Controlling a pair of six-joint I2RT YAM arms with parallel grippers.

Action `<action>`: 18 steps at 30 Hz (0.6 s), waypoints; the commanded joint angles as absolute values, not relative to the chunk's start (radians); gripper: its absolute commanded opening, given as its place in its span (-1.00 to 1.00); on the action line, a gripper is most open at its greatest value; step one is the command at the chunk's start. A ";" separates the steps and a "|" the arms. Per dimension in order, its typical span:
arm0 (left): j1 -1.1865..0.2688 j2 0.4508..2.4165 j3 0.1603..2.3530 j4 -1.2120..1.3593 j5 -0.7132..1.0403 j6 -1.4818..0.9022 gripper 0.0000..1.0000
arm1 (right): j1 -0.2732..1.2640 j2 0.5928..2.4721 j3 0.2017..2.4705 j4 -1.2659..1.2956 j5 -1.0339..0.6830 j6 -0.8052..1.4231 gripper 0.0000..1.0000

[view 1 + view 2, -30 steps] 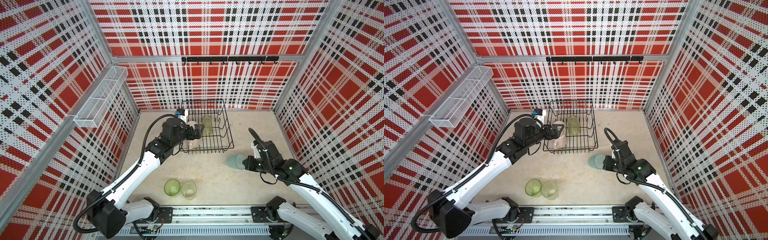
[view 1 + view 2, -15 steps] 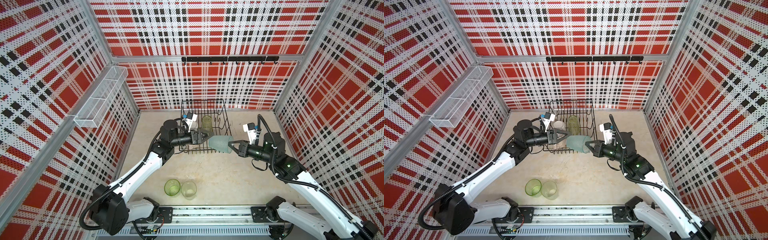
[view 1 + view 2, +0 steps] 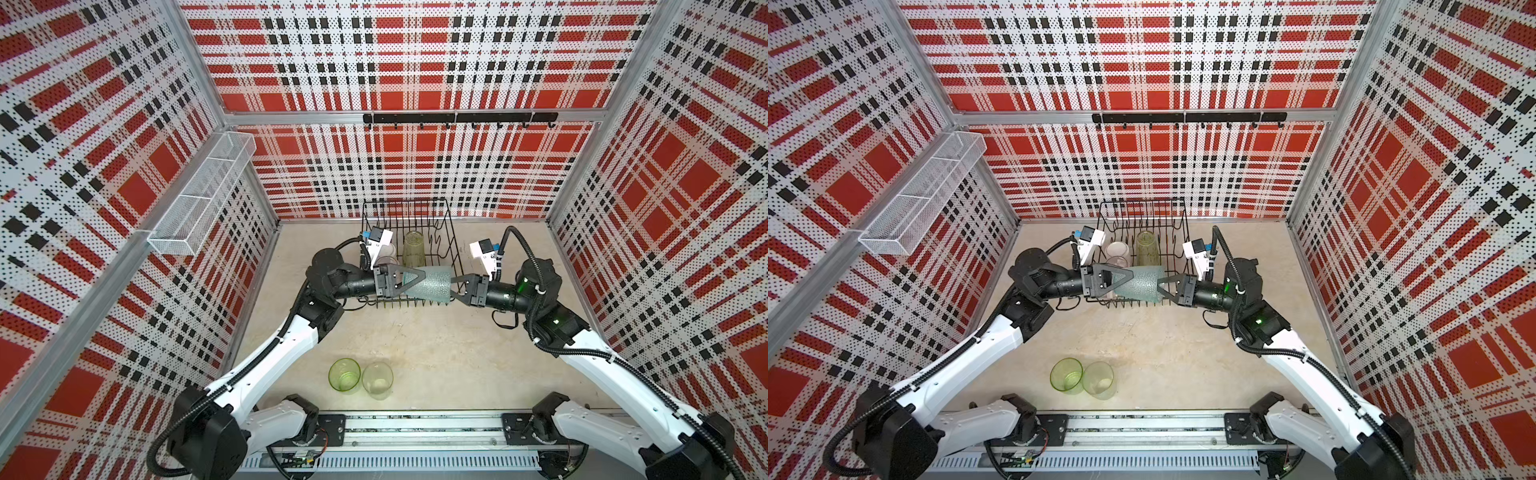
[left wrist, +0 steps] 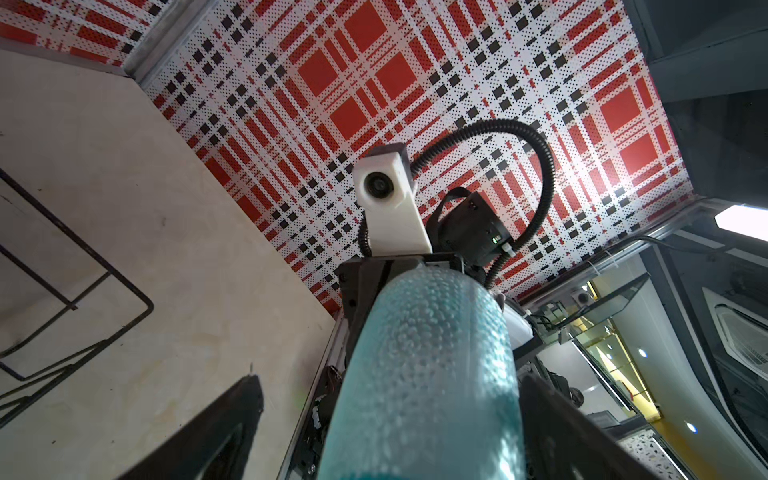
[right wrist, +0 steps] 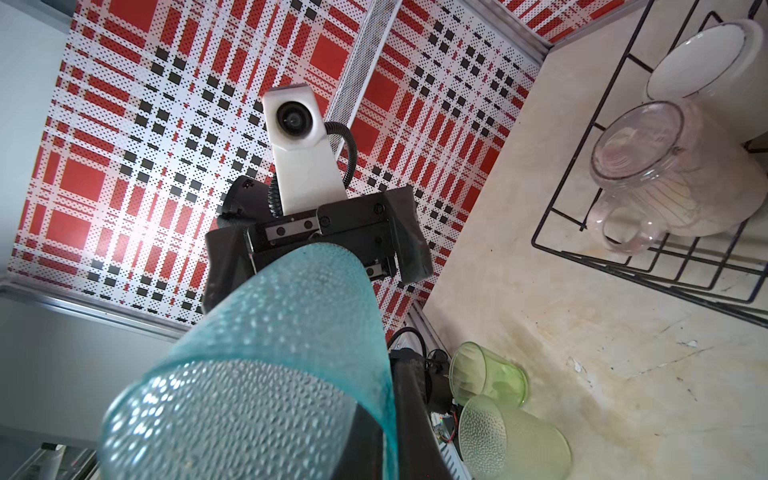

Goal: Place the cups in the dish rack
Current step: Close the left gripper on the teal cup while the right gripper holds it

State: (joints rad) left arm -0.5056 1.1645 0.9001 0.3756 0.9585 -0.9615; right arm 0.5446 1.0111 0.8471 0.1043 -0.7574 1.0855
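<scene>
The teal tumbler (image 3: pixel 430 282) (image 3: pixel 1142 282) hangs sideways over the front edge of the black dish rack (image 3: pixel 405 202) (image 3: pixel 1142 200). My right gripper (image 3: pixel 454 287) (image 5: pixel 386 424) is shut on its rim, one finger inside. My left gripper (image 3: pixel 419 282) (image 4: pixel 388 380) is open, its fingers straddling the tumbler's base end (image 4: pixel 428 374). In the rack stand a green tumbler (image 3: pixel 413 249), a white mug (image 5: pixel 706 54) and a pale pink mug (image 5: pixel 648 166). A green tumbler (image 3: pixel 344 374) and a pale frosted one (image 3: pixel 377 379) stand near the table's front.
A long white mesh basket (image 3: pixel 203 195) hangs on the left wall. A black hook rail (image 3: pixel 457 117) runs along the back wall. The arms' base rail (image 3: pixel 415 432) lies along the front edge, just in front of the two front tumblers.
My right gripper lifted the teal tumbler from the table right of the rack and carried it leftward, held sideways. My left gripper left the rack, turned toward it, and now straddles its base.
</scene>
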 commanded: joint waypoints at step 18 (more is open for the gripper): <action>-0.534 1.216 0.863 0.581 1.011 -1.064 1.00 | 0.557 1.134 0.863 0.201 -0.772 1.145 -1.00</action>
